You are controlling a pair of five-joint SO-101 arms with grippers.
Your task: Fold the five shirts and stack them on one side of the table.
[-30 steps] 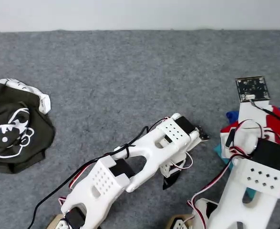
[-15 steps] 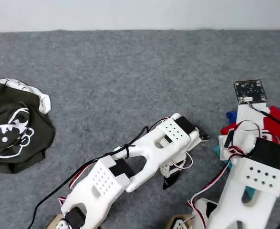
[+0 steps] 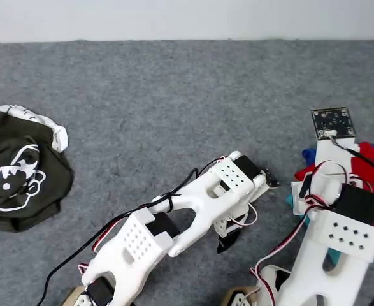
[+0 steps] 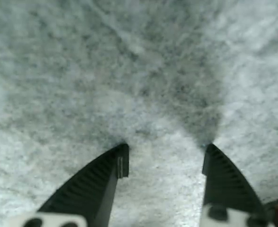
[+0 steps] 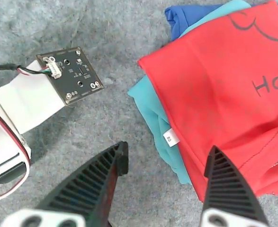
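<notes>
Black shirt [image 3: 21, 175] with the cartoon print sits at the far left of the desk [image 3: 174, 95], loosely bunched and well apart from everything else. Mid-desk, your left claw [image 4: 165, 158] hangs over bare grey surface, jaws wide, holding nothing. Far right, your right claw [image 5: 166, 163] is also wide and empty, over a corner of the stack: red shirt [image 5: 224, 94] on top, teal shirt [image 5: 153, 111] under it, blue shirt [image 5: 186, 14] peeking out at the far edge. I count four shirts. A fifth may be buried, can't tell.

Risks, my read:
- Close the right claw here and you likely pinch red and teal together and drag the stack askew.
- Hauling the black one across could undo whatever fold it has.
- The arms sit close, so watch for a wrist clash.
</notes>
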